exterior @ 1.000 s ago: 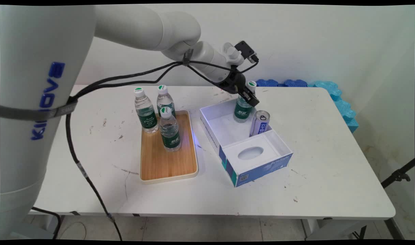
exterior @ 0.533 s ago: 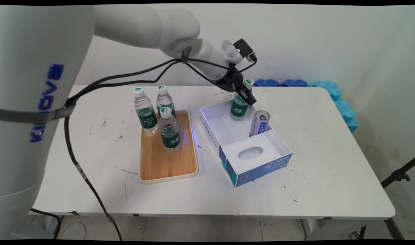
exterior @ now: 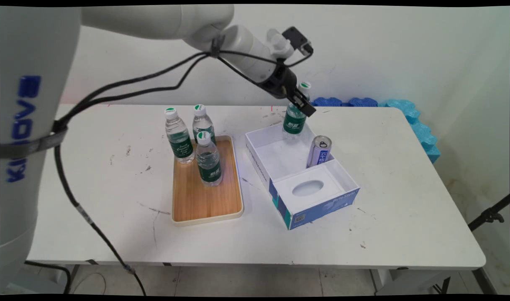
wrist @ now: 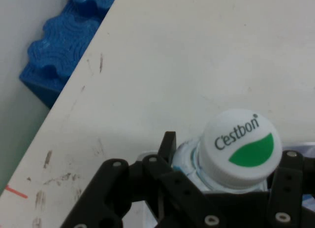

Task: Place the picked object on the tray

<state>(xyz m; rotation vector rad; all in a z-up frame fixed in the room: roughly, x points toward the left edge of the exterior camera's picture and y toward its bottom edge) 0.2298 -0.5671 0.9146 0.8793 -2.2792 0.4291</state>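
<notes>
While the gripper is pinching a Cestbon water bottle by its neck, the bottle is hanging over the far compartment of the open white box, beside the can.

White tabletop, rounded corners, surface scuffed and marked with dark specks. Plain off-white wall seen behind it. Blue foam pieces stacked along the far right edge against the wall. Black stand leg visible at right; grey floor below.
</notes>
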